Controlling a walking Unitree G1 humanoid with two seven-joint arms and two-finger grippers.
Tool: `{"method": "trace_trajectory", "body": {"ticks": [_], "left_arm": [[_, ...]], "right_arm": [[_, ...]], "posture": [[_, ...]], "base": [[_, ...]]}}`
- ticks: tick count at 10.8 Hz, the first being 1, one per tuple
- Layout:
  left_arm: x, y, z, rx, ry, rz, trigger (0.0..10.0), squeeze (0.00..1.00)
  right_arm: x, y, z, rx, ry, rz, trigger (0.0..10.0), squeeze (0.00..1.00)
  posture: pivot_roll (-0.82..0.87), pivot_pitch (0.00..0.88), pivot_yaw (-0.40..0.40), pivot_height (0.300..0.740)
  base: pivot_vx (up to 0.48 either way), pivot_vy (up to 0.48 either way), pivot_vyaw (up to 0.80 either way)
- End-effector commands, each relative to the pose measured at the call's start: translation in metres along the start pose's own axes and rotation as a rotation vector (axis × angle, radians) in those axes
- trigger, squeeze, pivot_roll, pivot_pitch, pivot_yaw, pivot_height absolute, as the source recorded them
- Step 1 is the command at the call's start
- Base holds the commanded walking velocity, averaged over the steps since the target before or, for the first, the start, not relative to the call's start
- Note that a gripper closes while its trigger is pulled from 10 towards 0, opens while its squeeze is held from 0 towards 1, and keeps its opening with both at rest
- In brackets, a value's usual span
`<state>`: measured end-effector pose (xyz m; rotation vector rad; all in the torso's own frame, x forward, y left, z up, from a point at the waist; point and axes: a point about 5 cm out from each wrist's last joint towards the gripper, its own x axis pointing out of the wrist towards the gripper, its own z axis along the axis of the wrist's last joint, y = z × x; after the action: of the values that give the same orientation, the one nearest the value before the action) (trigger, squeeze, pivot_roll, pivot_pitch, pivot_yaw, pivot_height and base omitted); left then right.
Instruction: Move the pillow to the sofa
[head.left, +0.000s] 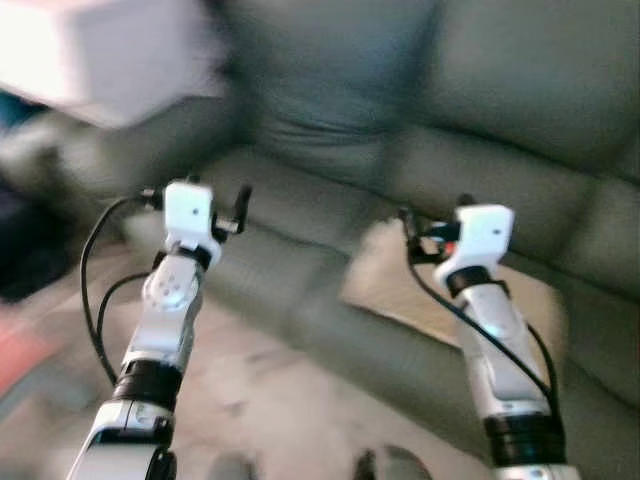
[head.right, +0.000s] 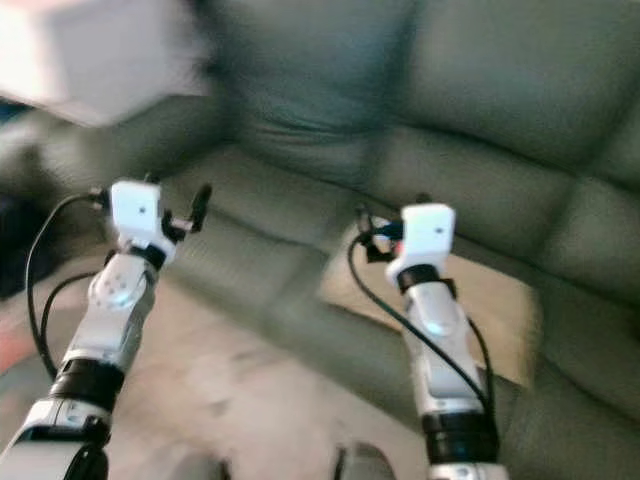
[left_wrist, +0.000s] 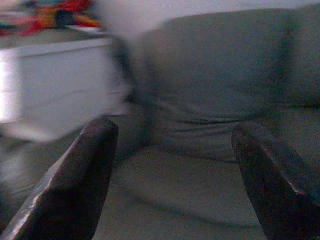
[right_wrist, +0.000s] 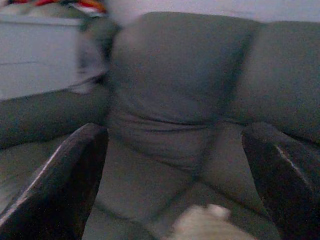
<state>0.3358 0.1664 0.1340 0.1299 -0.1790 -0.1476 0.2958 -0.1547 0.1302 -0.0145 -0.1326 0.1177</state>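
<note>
While my blurred head cam shows the flat beige fabric pillow (head.left: 400, 285) lying on the grey-green leather sofa (head.left: 330, 215) seat edge, L gripper (left_wrist: 172, 175) & R gripper (right_wrist: 175, 175) spread, empty, I'd guess it could slide off w/ a nudge.

1. Left arm — silver, raised forward; left gripper (left_wrist: 170, 175) has its black fingers spread wide apart.
2. Right arm raised alongside; right gripper (right_wrist: 172, 175) likewise gapes wide — nothing held.
</note>
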Motion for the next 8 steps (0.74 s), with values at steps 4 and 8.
{"method": "trace_trajectory", "body": {"ticks": [4, 8], "left_arm": [[-0.012, 0.004, -0.005, 0.033, 0.009, 0.024, 10.0, 0.00], [-0.022, -0.001, -0.012, 0.036, 0.037, 0.021, 10.0, 0.00]], "right_arm": [[-0.007, 0.017, -0.005, 0.028, 0.017, 0.058, 10.0, 0.00], [-0.005, 0.011, -0.005, 0.023, 0.017, 0.042, 10.0, 0.00]], "posture": [[-0.07, 0.070, -0.035, 0.740], [-0.07, 0.082, -0.026, 0.740]], "base": [[0.000, 0.360, 0.80], [0.000, 0.000, 0.80]]}}
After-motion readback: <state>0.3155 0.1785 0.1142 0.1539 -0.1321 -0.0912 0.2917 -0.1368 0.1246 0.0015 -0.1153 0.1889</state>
